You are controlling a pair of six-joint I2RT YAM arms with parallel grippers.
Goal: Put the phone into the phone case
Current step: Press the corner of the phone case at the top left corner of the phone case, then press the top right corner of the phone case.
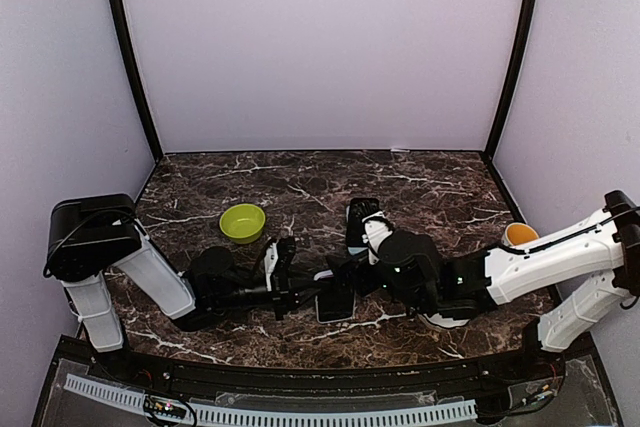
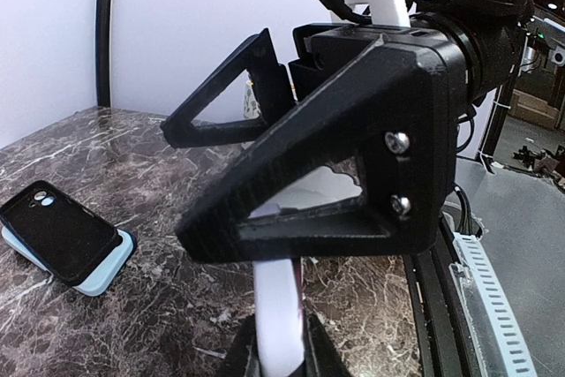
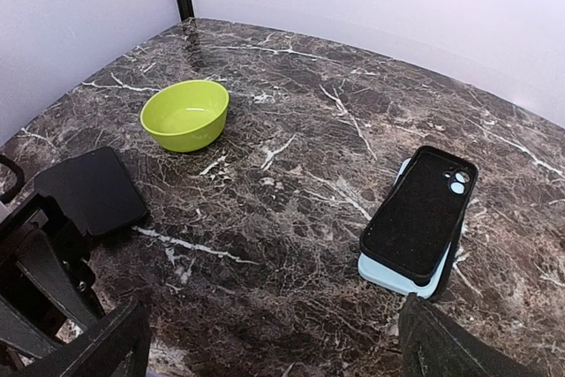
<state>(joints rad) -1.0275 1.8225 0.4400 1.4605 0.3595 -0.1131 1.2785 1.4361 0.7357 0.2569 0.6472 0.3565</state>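
Overhead view: on a dark veined marble tabletop (image 1: 430,187), the left gripper (image 1: 295,285) and right gripper (image 1: 348,272) meet near the front edge at a dark flat phone (image 1: 337,305). A black phone case (image 1: 361,219) lies just behind them, and a lime-green bowl (image 1: 242,222) sits to its left.

Left wrist view: narrowed jaws pinch the phone's pale edge.

Right wrist view: jaws spread wide, gripping nothing. The case rests on a pale blue slab (image 3: 388,275).
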